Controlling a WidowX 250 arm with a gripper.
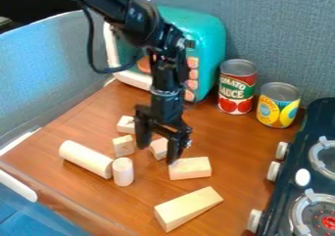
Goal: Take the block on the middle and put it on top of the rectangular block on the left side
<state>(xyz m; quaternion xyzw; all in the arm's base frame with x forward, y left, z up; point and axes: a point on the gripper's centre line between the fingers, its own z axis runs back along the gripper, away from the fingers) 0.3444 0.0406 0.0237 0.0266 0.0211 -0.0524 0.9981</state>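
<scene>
The black gripper [157, 153] hangs down over the middle of the wooden table, its two fingers spread apart. A small wooden block [159, 148] shows between the fingers, partly hidden by them; whether they touch it I cannot tell. To the left stands a small rectangular block [123, 146], with another light block [126, 125] just behind it, close to the left finger. Right of the gripper, near its right fingertip, lies a wider rectangular block [190, 168].
A long cylinder [86, 158] lies at the left beside an upright short cylinder [123, 172]. A long wedge-like block [188, 208] lies in front. Behind are a teal toy oven [208, 39] and two cans [237, 87]; a dark stove [313, 161] stands at the right.
</scene>
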